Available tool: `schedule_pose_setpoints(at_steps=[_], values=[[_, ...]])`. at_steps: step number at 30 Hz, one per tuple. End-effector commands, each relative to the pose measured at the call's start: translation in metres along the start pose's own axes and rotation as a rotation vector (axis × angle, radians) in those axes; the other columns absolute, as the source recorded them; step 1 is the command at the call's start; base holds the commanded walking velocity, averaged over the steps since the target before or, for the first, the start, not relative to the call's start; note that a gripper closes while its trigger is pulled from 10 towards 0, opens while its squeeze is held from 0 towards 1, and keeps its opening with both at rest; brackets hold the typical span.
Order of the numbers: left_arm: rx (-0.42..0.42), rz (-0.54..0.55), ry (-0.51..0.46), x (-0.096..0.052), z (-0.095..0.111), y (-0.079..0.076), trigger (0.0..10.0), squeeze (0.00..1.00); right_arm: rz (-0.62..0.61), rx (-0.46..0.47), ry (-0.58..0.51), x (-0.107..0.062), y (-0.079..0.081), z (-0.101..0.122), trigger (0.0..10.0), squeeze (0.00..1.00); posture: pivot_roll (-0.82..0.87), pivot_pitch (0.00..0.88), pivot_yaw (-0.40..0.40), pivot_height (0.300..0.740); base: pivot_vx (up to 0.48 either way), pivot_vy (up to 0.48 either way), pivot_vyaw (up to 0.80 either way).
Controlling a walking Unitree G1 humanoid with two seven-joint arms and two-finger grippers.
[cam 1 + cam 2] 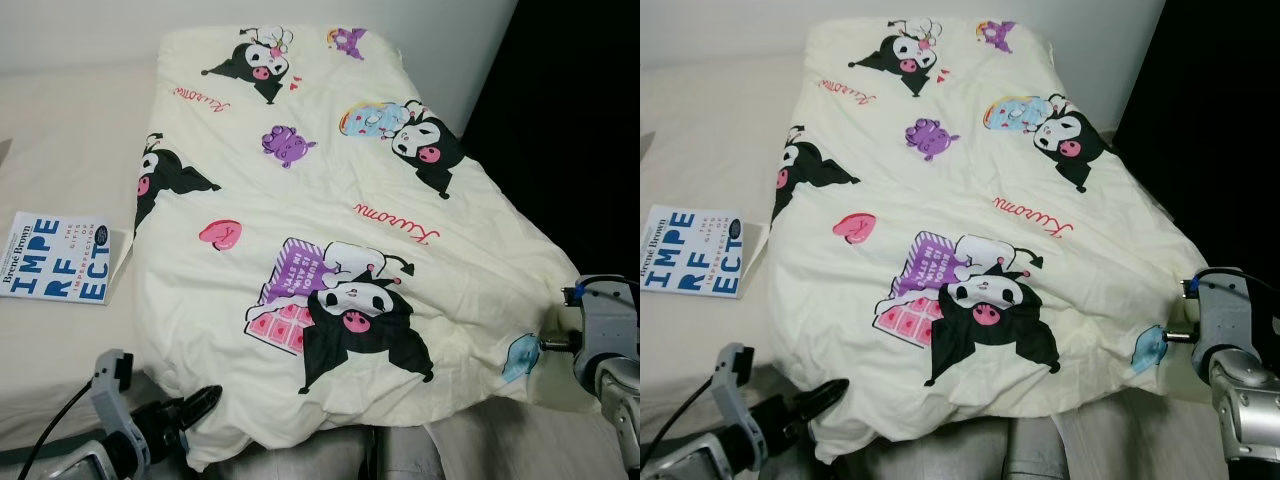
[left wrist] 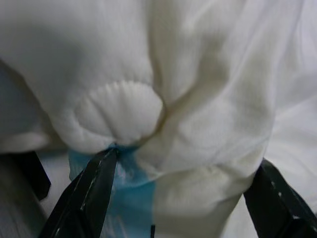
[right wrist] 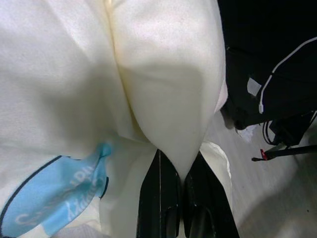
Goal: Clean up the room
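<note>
A cream blanket printed with black-and-pink cartoon figures lies spread over the bed, its near edge hanging off the front. My left gripper is at the blanket's near left corner. In the left wrist view it is open, its black fingers wide apart with a bunched fold of the blanket between them. My right gripper is at the near right corner, shut on a pinched fold of the blanket. The silver right arm stands beside that corner.
A white-and-blue book lies on the bare cream mattress left of the blanket. A dark space runs along the bed's right side. A black bag with cables sits on the floor there.
</note>
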State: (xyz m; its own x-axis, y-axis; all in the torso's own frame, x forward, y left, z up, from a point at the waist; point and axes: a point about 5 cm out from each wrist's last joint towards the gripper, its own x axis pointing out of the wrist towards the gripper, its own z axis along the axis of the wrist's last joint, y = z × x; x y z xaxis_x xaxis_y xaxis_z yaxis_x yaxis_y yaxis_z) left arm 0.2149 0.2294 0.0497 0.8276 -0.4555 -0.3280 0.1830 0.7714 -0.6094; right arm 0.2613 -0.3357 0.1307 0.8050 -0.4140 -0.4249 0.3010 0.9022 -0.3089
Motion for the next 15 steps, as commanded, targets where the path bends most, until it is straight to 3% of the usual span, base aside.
schedule_pose_setpoints(at_steps=[1,5,6,15], values=[[0.009,0.058,0.017,0.000,-0.006,0.007,10.0,0.05,-0.003,0.005,0.007,-0.001,-0.001,-0.002,0.0,0.00,-0.12,0.246,-0.019,0.471,0.000,0.000,0.00],[0.057,0.152,-0.027,0.009,0.000,0.014,10.0,0.05,-0.002,0.004,-0.001,0.000,0.000,0.001,0.0,0.00,-0.12,0.240,-0.020,0.471,0.000,0.000,0.00],[0.075,0.184,-0.058,0.010,0.005,0.016,0.1,0.09,-0.002,0.003,-0.004,0.000,0.000,0.002,0.0,0.00,-0.13,0.239,-0.020,0.471,0.000,0.000,0.00],[0.134,0.190,-0.112,0.011,0.018,0.018,0.0,0.08,-0.005,0.001,-0.008,0.000,-0.001,0.003,0.0,0.00,-0.12,0.236,-0.020,0.471,0.000,0.000,0.00]])
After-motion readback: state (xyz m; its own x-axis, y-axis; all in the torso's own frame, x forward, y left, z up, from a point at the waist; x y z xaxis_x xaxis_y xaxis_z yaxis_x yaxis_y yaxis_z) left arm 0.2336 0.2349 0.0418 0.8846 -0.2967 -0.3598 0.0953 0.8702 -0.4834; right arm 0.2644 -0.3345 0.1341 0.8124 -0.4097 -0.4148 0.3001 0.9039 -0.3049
